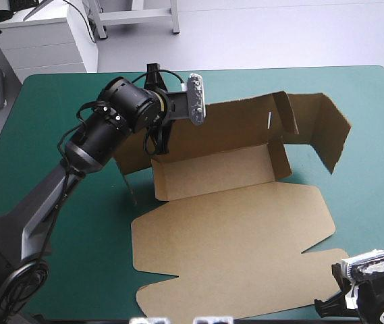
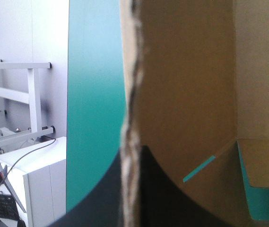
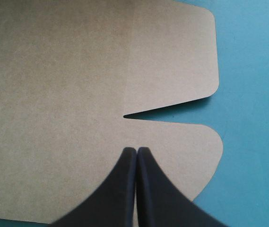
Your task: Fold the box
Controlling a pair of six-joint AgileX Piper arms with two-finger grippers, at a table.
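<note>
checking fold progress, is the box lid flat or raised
Flat: the box's lid lies spread on the teal-green cover; its far walls stand raised.

The gripper (image 2: 133, 163) pinches a raised wall of the box (image 2: 186, 85), the wall's rough edge standing between the black fingers (image 2: 165, 196). The teal-green cover (image 2: 94, 94) lies beside the wall. It also shows through a thin slit (image 2: 199, 169) in the board.

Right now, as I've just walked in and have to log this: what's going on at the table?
The robot is partway through folding the box. The left gripper is shut on the box's far wall, with the board's edge between its fingers. The far wall stands raised and the right flaps are up. The lid lies flat on the cover. The right gripper is shut and empty, over the lid's near right corner.
</note>
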